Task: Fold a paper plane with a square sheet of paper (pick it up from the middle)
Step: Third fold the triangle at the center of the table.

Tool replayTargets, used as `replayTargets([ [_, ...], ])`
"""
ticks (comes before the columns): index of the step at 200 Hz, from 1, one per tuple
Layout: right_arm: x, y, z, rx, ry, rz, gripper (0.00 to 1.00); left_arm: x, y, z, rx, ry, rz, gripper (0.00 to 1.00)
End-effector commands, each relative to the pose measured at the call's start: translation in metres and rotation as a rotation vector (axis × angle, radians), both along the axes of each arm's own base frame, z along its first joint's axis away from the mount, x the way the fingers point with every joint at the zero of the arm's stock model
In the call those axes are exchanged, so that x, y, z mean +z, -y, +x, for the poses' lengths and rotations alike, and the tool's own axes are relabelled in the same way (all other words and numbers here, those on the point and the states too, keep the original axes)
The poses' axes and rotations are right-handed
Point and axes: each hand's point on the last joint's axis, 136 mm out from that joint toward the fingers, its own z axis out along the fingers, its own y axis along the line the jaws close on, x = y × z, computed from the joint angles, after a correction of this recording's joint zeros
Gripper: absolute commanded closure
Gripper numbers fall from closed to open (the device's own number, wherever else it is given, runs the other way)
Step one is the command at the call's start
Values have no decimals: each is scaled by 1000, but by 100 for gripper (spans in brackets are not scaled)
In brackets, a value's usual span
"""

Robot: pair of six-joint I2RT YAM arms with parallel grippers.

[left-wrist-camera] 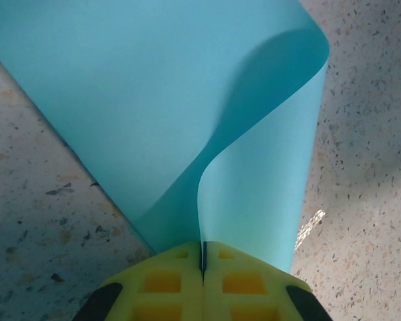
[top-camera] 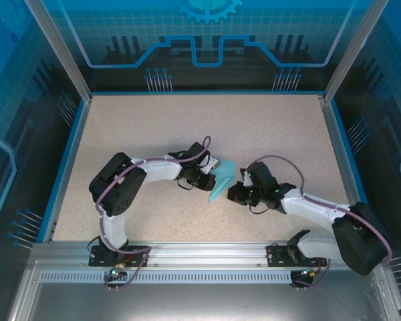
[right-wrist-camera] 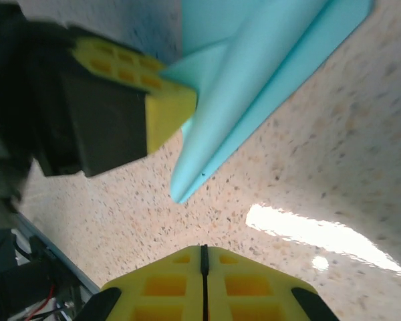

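Note:
The light-blue sheet of paper [top-camera: 224, 179] lies at the table's middle, folded over into a tapering shape with loose, curved layers [left-wrist-camera: 154, 100]. My left gripper [top-camera: 213, 174] is shut on its edge; in the left wrist view the yellow fingertips [left-wrist-camera: 202, 257] pinch one thin layer. In the right wrist view the paper [right-wrist-camera: 254, 73] narrows to a rounded tip just above the table, and the left gripper's yellow finger [right-wrist-camera: 168, 110] clamps it from the left. My right gripper [right-wrist-camera: 203, 254] is shut with nothing in it, a short way from that tip [top-camera: 231, 194].
The speckled beige table [top-camera: 154, 127] has a blue rim and metal posts with clear walls around it. Both arm bases sit on the aluminium rail [top-camera: 200, 253] at the near edge. Open tabletop stretches behind and to both sides of the paper.

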Motion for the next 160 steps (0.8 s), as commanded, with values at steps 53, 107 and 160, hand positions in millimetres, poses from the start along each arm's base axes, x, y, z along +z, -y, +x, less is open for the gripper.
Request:
replayTargets([
  [53,-9,-61,13,23,4,109,97,-17,-10,-2,-11,-53,47,100],
  [107,-12,-69,18,30,5,115,98,-22,-11,-2,-9,-67,50,100],
  [160,-27,-72,21,25,-20,112,99,-21,-12,-1,-6,-67,45,100],
])
